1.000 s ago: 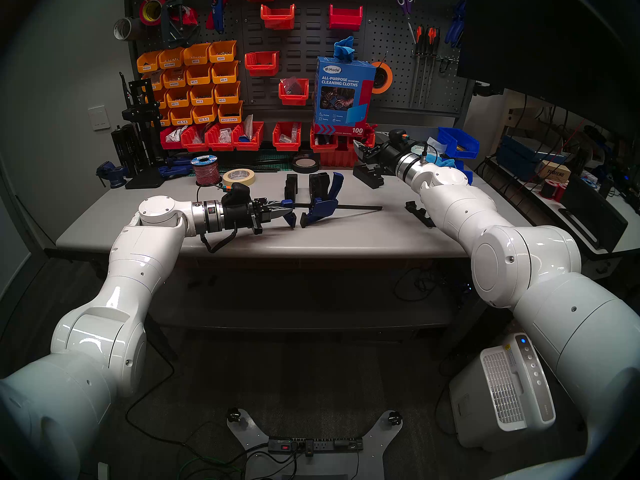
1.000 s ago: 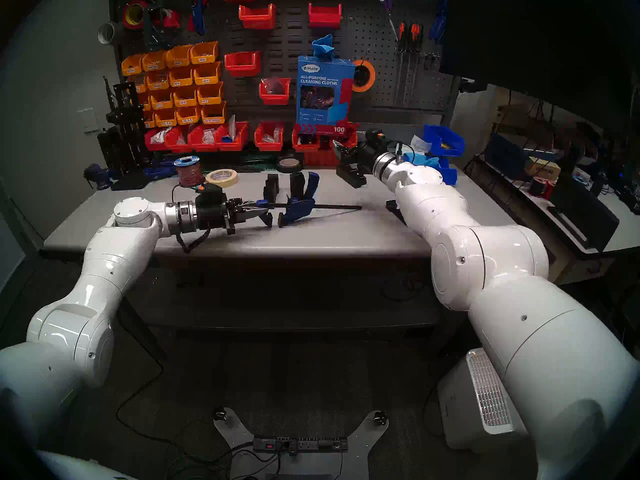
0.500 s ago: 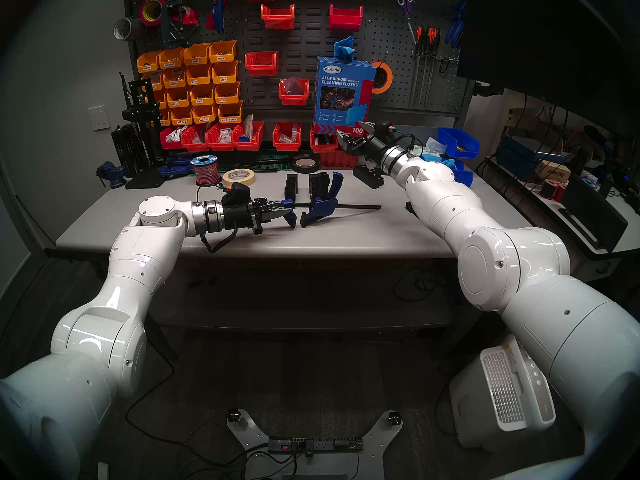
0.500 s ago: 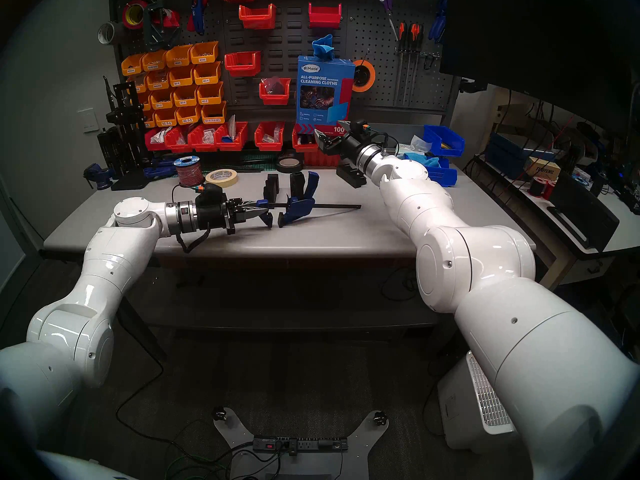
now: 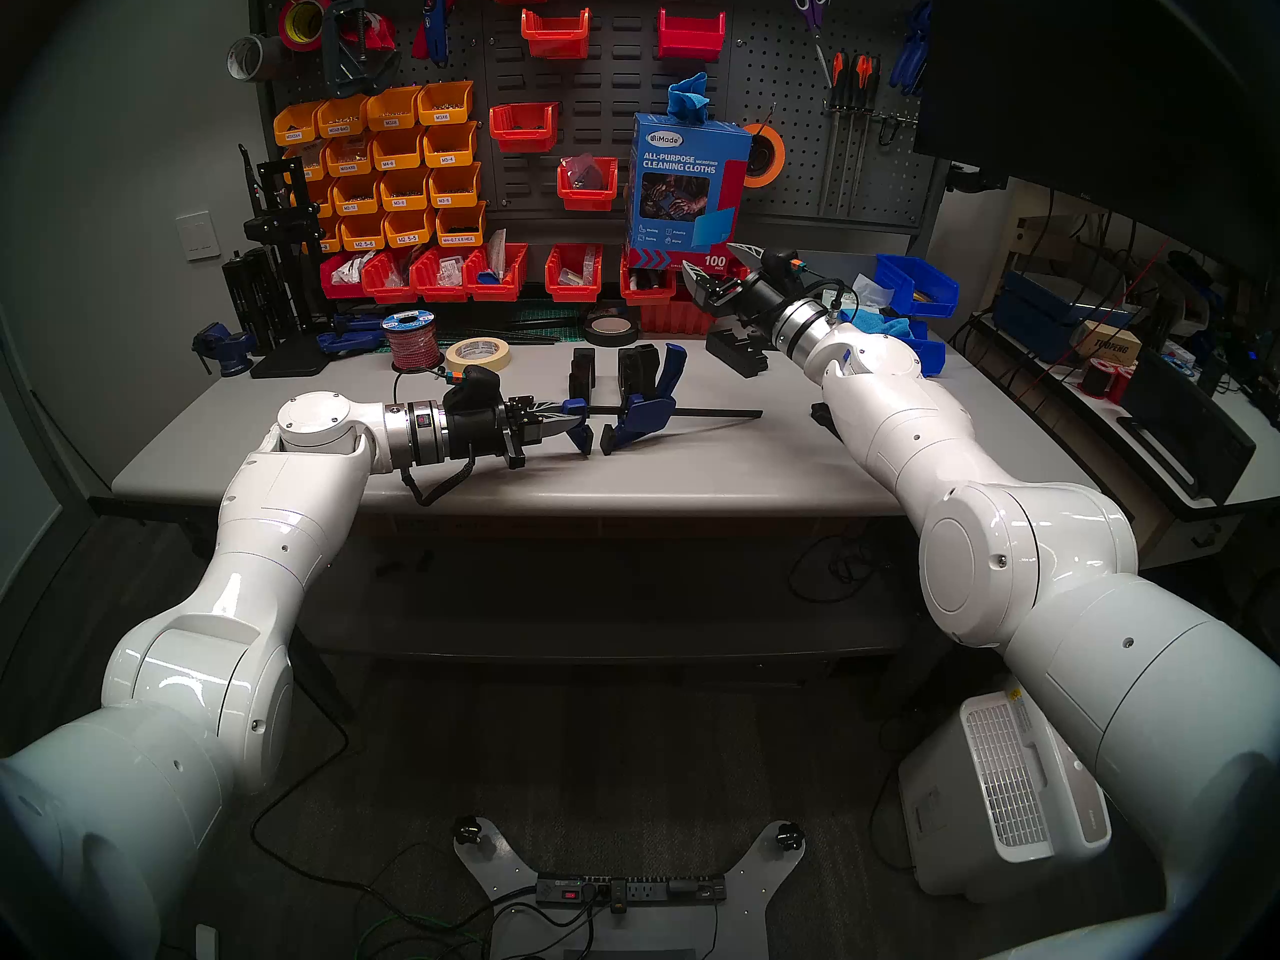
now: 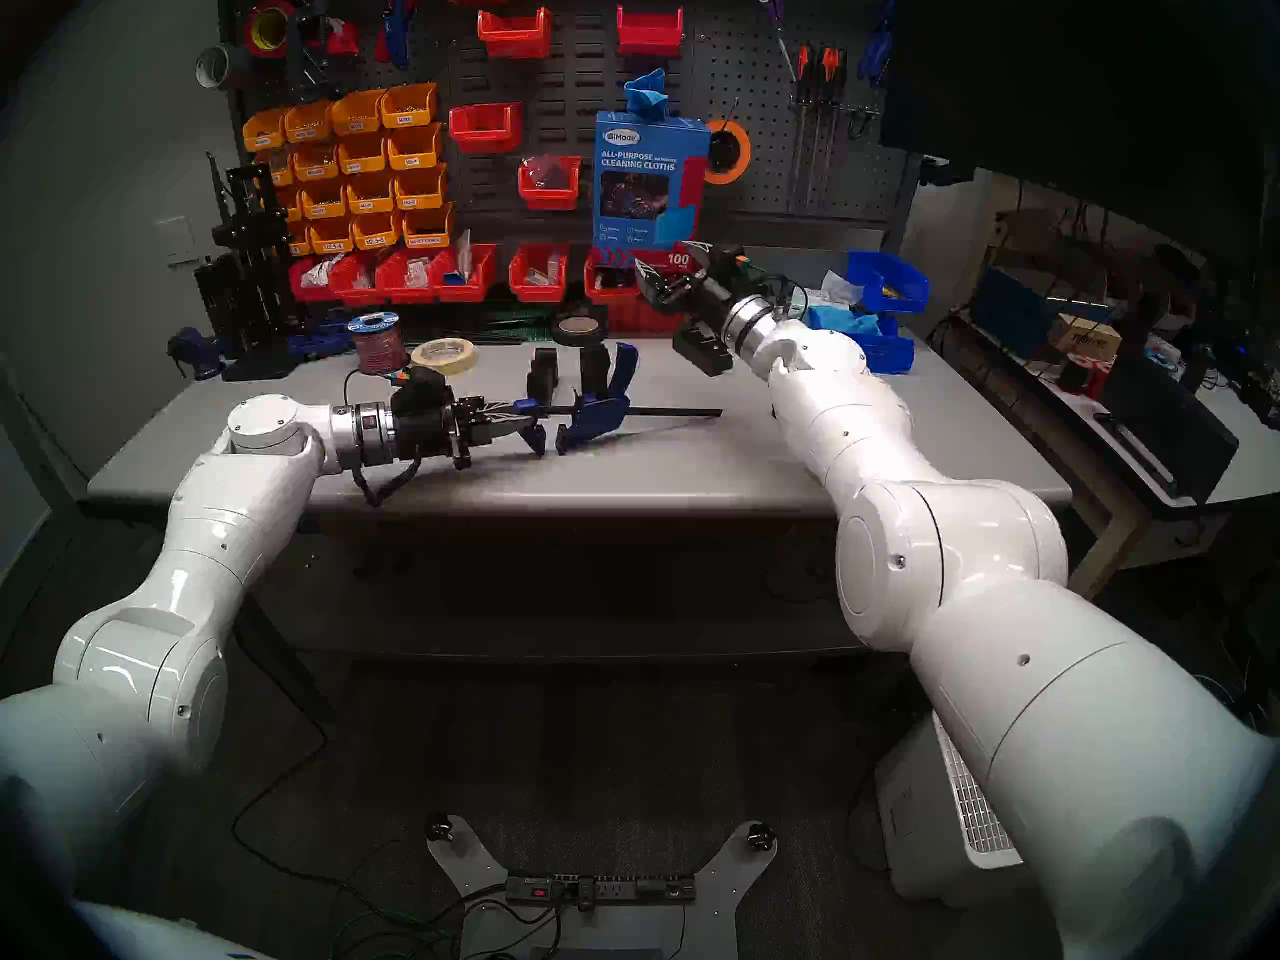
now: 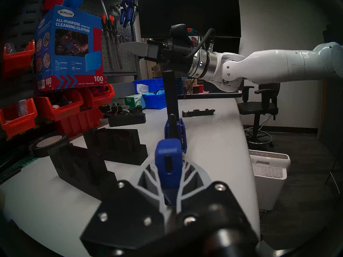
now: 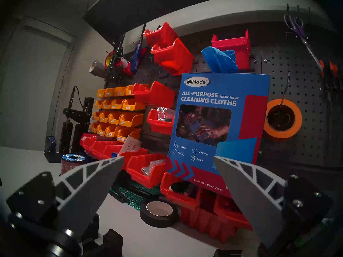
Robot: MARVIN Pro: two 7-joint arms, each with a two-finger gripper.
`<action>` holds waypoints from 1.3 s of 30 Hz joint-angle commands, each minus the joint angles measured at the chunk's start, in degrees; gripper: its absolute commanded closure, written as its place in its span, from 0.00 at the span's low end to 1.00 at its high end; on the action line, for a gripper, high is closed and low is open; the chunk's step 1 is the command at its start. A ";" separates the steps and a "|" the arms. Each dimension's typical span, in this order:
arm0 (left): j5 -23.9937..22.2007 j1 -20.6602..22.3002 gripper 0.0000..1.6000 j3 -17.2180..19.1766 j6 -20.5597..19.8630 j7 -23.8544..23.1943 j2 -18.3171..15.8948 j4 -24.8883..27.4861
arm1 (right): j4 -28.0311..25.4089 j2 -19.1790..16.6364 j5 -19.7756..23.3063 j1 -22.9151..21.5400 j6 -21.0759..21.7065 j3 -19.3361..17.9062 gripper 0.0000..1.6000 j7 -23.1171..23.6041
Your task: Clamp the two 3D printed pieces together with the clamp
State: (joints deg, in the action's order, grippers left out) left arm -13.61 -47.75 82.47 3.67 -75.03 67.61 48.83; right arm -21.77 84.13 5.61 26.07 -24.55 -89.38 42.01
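I use the clamp [image 5: 641,411] as my landmark. It lies on the table [image 5: 692,474], near the middle, with its thin black bar [image 5: 720,415] pointing toward my right arm.

My left gripper [image 5: 564,422] is pinching the blue end of the clamp at its left side. In the left wrist view the two gray fingers [image 7: 146,178] press on that blue end from both sides. I think I hold it this way so the clamp cannot slide or tip while the other arm works.

The clamp's two jaws stand apart with a small gap between them, and nothing is in that gap yet.

The two pieces are just behind the clamp. One piece [image 5: 582,373] stands behind the left jaw. The other piece [image 5: 636,370] stands behind the blue handle, touching it or very close; I cannot tell which. They stand upright and apart from each other, so they are not yet joined.

My right gripper [image 5: 717,266] is up in the air, well to the right of the clamp and behind it, in front of the blue box of cloths [image 5: 686,183]. Its fingers [image 8: 96,178] are spread wide and hold nothing. I judge it is free so it can go and fetch a piece.

A bigger black block [image 5: 738,352] sits to the right of the clamp, under that gripper. It is not one of my pieces.
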 commanded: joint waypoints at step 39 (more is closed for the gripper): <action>-0.49 1.64 1.00 0.57 0.05 -0.05 -0.05 1.02 | -29.66 6.00 0.81 13.73 8.15 -0.35 0.00 -4.14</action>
State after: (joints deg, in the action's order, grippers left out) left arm -13.59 -47.79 82.47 3.73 -74.94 67.63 48.89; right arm -44.89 87.09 6.21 38.40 -17.84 -90.05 40.00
